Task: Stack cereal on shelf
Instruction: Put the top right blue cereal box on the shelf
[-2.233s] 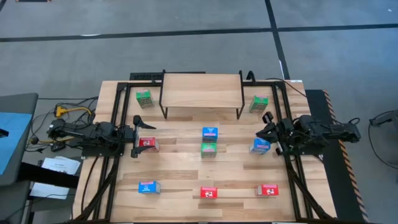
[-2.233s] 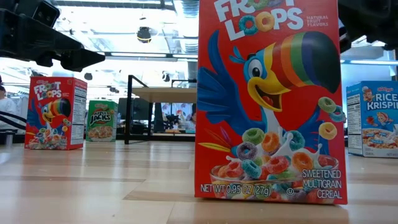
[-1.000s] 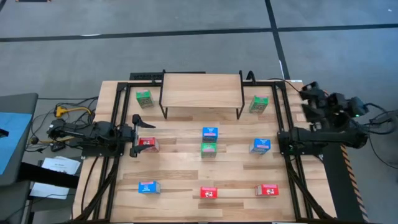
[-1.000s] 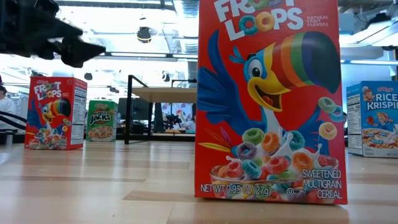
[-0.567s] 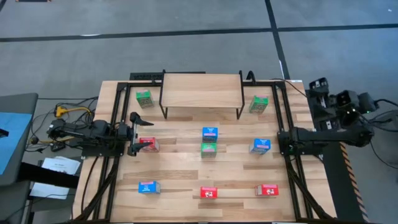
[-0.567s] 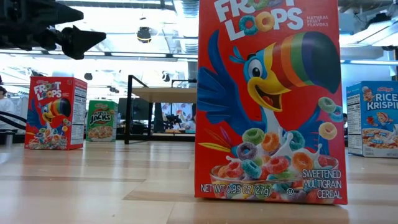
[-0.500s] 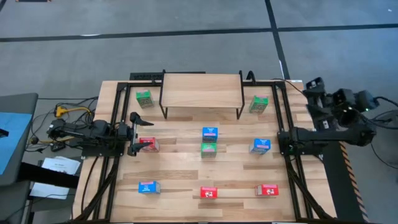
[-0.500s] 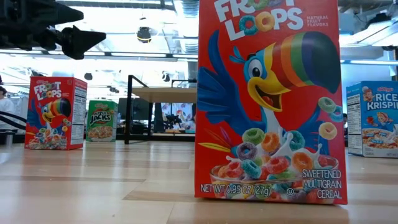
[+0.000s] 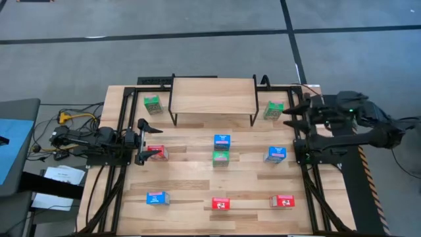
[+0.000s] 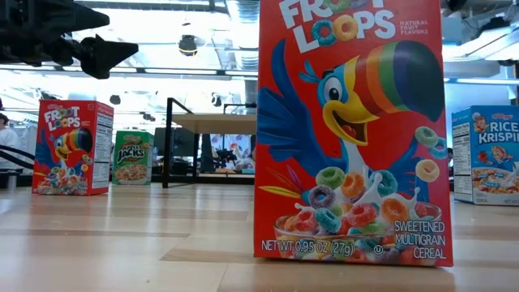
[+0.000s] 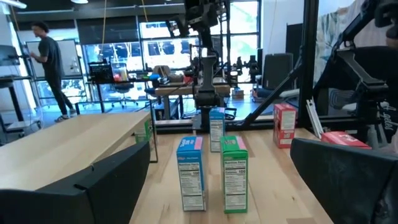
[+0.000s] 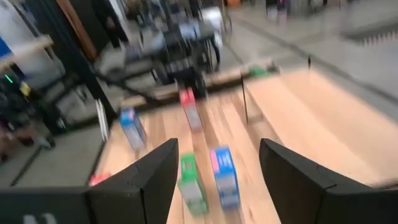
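Note:
The shelf (image 9: 214,95), a light-wood board on black legs, stands at the table's far middle with nothing on it. Small cereal boxes stand on the tabletop: green ones (image 9: 152,103) (image 9: 273,110) beside the shelf, a blue (image 9: 222,140) and a green (image 9: 220,157) in the middle, a blue (image 9: 275,154) at the right, and a near row (image 9: 220,204). My left gripper (image 9: 148,139) is open at the left edge, one finger well above a red box (image 9: 156,152). My right gripper (image 9: 291,117) is open above the right edge, near the right green box.
Black frame rails (image 9: 122,131) run along both table sides under the arms. In the low view a red box (image 10: 350,130) stands close to the camera and hides much of the table. A person (image 11: 53,59) stands in the room beyond.
My right gripper has swung in from beyond the table's right edge toward the left. It has turned to about level, and now reaches over the right rail near the green box. My left gripper has tipped slightly upward. No box has moved.

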Controlling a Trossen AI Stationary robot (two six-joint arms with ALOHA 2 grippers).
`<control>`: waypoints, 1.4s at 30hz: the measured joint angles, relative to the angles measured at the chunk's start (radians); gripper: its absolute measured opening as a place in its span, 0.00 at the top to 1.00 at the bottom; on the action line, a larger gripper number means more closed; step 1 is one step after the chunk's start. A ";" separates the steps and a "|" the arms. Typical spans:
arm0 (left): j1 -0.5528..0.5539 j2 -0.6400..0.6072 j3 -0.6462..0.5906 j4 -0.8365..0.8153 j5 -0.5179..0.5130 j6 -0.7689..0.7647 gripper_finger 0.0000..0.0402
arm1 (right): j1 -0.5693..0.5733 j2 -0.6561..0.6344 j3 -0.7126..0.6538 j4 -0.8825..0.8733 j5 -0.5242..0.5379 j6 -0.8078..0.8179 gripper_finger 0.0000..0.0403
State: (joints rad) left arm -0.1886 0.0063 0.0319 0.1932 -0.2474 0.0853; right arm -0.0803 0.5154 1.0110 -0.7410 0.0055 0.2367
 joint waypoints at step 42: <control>0.000 0.000 0.000 0.000 0.002 -0.071 0.06 | 0.082 0.446 0.056 -0.619 -0.111 -0.035 0.38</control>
State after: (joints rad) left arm -0.1886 0.0063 0.0322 0.1928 -0.2459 0.0139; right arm 0.0020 0.9618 1.0668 -1.3602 -0.1058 0.2016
